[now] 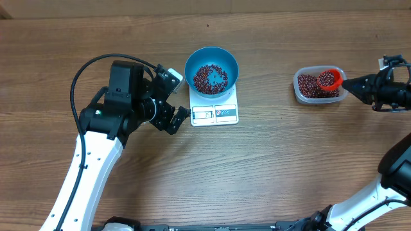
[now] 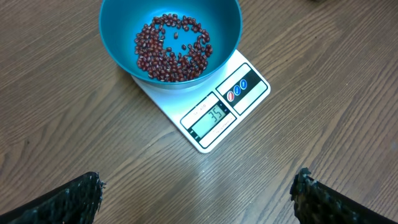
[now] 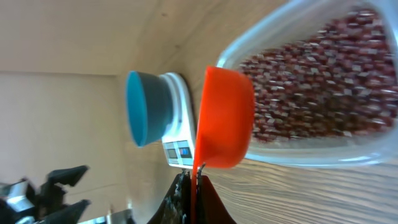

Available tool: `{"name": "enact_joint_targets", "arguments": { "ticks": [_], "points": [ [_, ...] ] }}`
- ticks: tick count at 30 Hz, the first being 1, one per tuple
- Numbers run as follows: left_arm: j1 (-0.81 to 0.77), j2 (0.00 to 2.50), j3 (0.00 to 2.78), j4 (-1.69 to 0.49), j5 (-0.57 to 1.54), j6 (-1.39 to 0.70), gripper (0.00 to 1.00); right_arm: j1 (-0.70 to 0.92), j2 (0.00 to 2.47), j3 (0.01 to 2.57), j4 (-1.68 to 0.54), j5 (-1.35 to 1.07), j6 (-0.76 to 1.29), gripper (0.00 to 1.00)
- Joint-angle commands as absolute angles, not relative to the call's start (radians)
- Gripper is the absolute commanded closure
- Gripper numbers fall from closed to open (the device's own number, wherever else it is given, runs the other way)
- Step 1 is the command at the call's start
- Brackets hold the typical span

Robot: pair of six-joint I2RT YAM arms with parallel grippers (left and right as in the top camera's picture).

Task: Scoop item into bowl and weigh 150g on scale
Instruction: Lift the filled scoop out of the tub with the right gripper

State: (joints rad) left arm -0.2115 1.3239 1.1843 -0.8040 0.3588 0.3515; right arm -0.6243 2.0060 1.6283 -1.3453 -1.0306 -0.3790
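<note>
Well, over on the left the left hand (image 1: 174, 97) hangs just off the scale's left side, its fingers spread wide with nothing between them. From its own camera only the dark tips poke in at the bottom corners, the rest cut off.

Next, about midway along the surface (image 1: 270, 167) and toward its far edge, sits the white scale (image 1: 215, 113). The blue bowl (image 1: 230, 64) stands on it, covering the back part of the platform, so just the front strip shows. A thin layer of the beans (image 1: 210, 77) lies in the bowl's bottom, with blue showing through. The display (image 2: 211, 115) reads 35; the label beside it is too small to read.

Further right, well apart from the scale, is a clear tub (image 1: 300, 94) with more beans in it. A red scoop (image 1: 329, 79) is at the tub's right end, over the beans. It carries some, as the overhead view shows; the close view there is blurred and shows only its outside.

The right hand (image 1: 359, 83) is clamped on the scoop's handle, and its arm runs off the right edge of the overhead view.
</note>
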Motion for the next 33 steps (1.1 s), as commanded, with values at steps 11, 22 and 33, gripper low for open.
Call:
{"name": "enact_joint_targets", "arguments": {
  "ticks": [11,22,33],
  "points": [
    [-0.212,1.32,1.194,-0.804,0.356,0.374,0.0,-0.628,2.011,1.622,-1.475,-1.275,-0.546,0.96],
    [-0.212,1.32,1.194,-0.804,0.356,0.374,0.0,-0.597,2.011,1.622,-1.514,-1.323,-0.585,0.96],
    [-0.212,1.32,1.194,-0.804,0.356,0.374,0.0,-0.387,2.011,1.622,-1.513,-1.416,-0.577,0.96]
  ]
}}
